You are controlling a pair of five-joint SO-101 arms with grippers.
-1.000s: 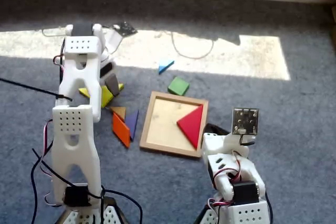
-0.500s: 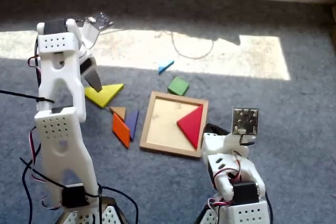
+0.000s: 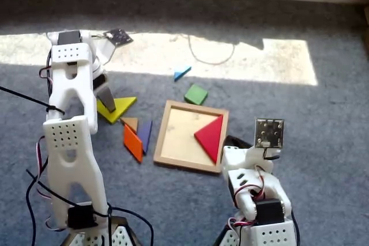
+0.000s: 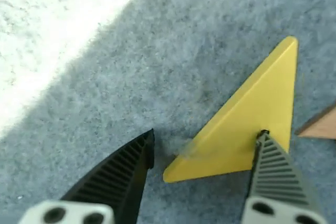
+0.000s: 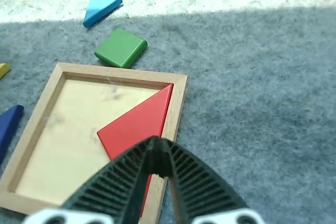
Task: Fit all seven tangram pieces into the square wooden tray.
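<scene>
The square wooden tray lies mid-carpet with a red triangle in its right half. The yellow triangle lies left of the tray. My left gripper is open over its left corner; in the left wrist view the yellow triangle sits between the black and grey fingers of the left gripper. My right gripper is shut and empty above the red triangle, by the near right corner of the tray.
An orange piece, a dark blue piece and a small brown triangle lie between the yellow triangle and the tray. A green square and a light blue triangle lie beyond the tray. A thin cable loops on the sunlit carpet.
The left arm swung left, uncovering the yellow triangle, then came back slightly right with its gripper at the triangle's left corner. The right arm has stayed still.
</scene>
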